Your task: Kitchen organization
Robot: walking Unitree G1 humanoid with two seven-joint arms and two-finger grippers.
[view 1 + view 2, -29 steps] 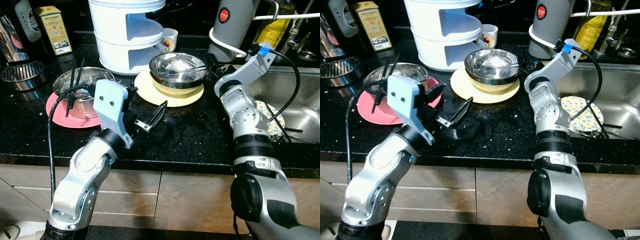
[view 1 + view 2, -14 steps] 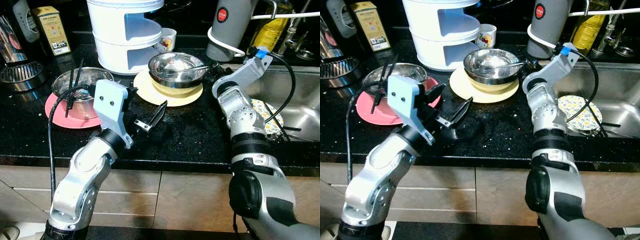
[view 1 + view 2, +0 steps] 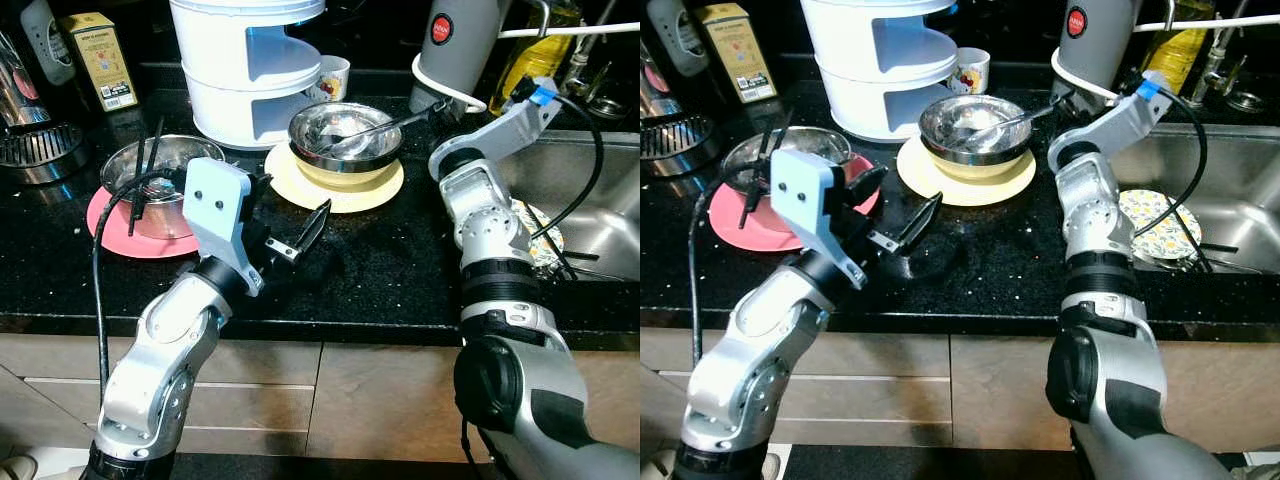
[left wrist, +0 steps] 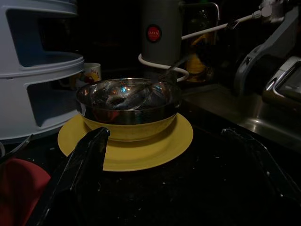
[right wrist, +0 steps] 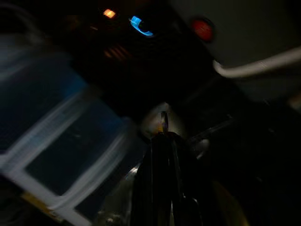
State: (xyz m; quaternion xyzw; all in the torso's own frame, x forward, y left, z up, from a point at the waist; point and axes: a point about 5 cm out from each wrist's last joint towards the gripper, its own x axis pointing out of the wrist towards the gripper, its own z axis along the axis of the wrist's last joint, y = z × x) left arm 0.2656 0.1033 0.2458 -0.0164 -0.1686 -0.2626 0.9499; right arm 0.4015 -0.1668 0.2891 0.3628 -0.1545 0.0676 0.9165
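Note:
A steel bowl (image 3: 345, 135) sits in a yellow bowl on a yellow plate (image 3: 335, 188) at the middle of the black counter. A spoon (image 3: 385, 125) rests in the steel bowl, its handle slanting up to the right. My right gripper (image 3: 438, 102) is at the end of that handle, and in the blurred right wrist view its fingers (image 5: 162, 155) are pressed together on a thin metal tip. My left gripper (image 3: 297, 197) hangs open well above the counter in front of the plate. In the left wrist view the bowl (image 4: 127, 101) lies beyond its spread fingers (image 4: 82, 157).
A pink plate (image 3: 115, 228) holds a steel bowl (image 3: 170, 160) with black chopsticks at the left. Behind stand a white tiered rack (image 3: 250, 60), a cup (image 3: 335, 75) and a grey jug (image 3: 460, 40). A sink with a patterned plate (image 3: 545, 238) lies at the right.
My right gripper has risen, tilting the spoon's handle up off the bowl's rim. The left arm has held still.

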